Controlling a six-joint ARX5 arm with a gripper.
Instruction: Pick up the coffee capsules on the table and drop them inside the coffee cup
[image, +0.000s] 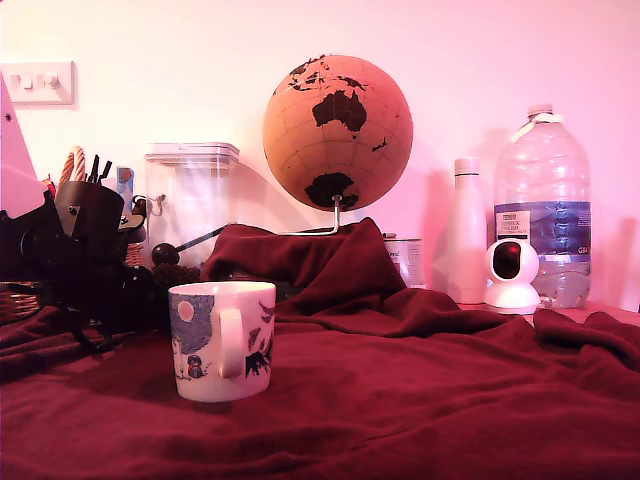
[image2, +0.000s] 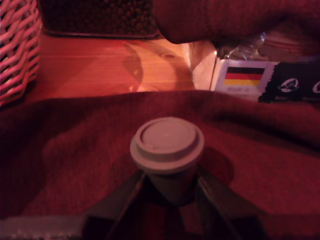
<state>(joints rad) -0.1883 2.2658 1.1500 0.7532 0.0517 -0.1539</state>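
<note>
Wrist view: tool (image2: 170, 187) grips a capsule (image2: 167, 145) above the worktop (image2: 75, 150); lift straight before swinging toward the cup (image: 222, 340).

Hand (image2: 170, 192) clamped (fingers (image2: 125, 200) pinching inward), low.

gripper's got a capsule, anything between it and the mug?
Nothing visible blocks it. The gripper holds the coffee capsule over the red cloth table. In the exterior view the arm sits at the left, the coffee cup just to its right, mouth open, only cloth folds between.
</note>
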